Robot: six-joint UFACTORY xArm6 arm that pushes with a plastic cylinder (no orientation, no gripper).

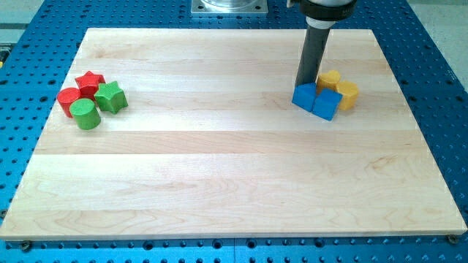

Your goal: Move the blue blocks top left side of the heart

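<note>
Two blue blocks sit side by side on the right of the board: the left one [304,96] and a blue cube [327,104]. Just behind and to their right are two yellow blocks: a rounded, heart-like one [330,78] and a hexagon-like one [348,94]. They touch the blue blocks. My tip [307,85] stands at the top edge of the left blue block, just left of the heart-like yellow block, seemingly touching both.
A cluster sits at the board's left: a red star [90,82], a red cylinder [69,98], a green star [111,96] and a green cylinder [85,114]. The wooden board [234,183] lies on a blue perforated table.
</note>
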